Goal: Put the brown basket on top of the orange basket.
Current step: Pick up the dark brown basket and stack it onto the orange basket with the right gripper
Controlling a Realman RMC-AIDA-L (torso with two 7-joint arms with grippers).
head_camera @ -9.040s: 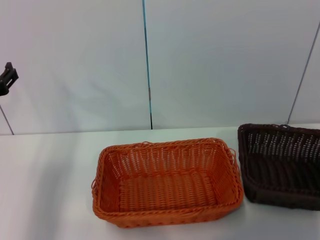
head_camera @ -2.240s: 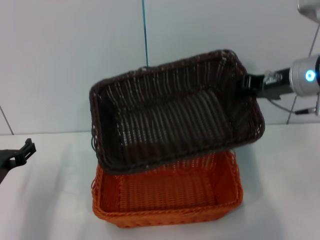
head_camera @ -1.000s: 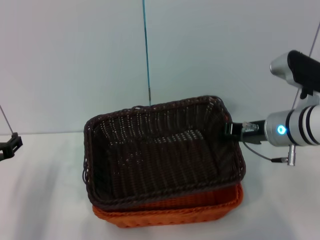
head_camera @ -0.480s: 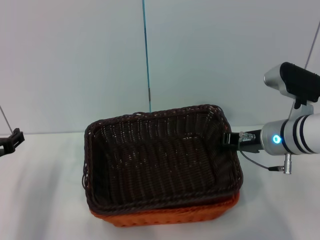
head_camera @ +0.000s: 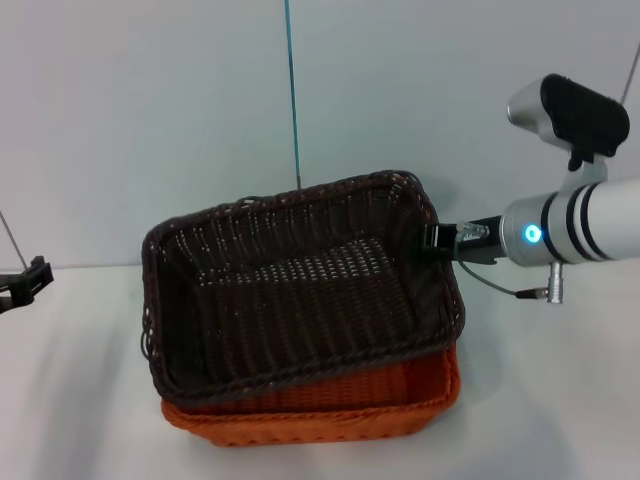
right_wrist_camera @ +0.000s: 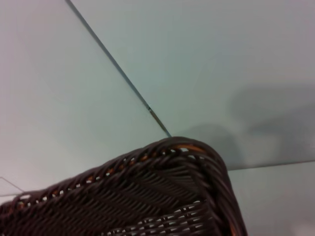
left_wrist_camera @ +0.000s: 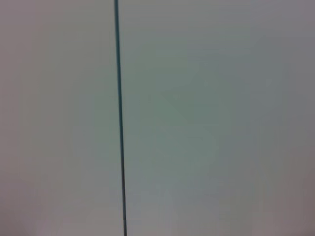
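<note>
Two baskets are being nested on the white table [head_camera: 560,400], and the job is judged nearly done. Far to the left, the left gripper [head_camera: 22,283] is parked at the table's edge, well apart from the work; whether its fingers are spread cannot be told.

In the middle, the brown basket [head_camera: 290,290] is sitting partly inside the orange basket [head_camera: 330,410], tilted: its left and near rim is resting low on the orange rim, while its right end is being held higher. It is also skewed, overhanging to the left.

At the right, the right gripper [head_camera: 436,241] is clamped on the brown basket's short end wall at the rim. To finish well, that end should be lowered gently and squared to the orange rim before the grip is released; a skewed drop could leave it perched.

Both baskets are rectangular, shallow and flared, woven wicker-style with braided rims; the open weave looks stiff, light and slightly springy.
</note>
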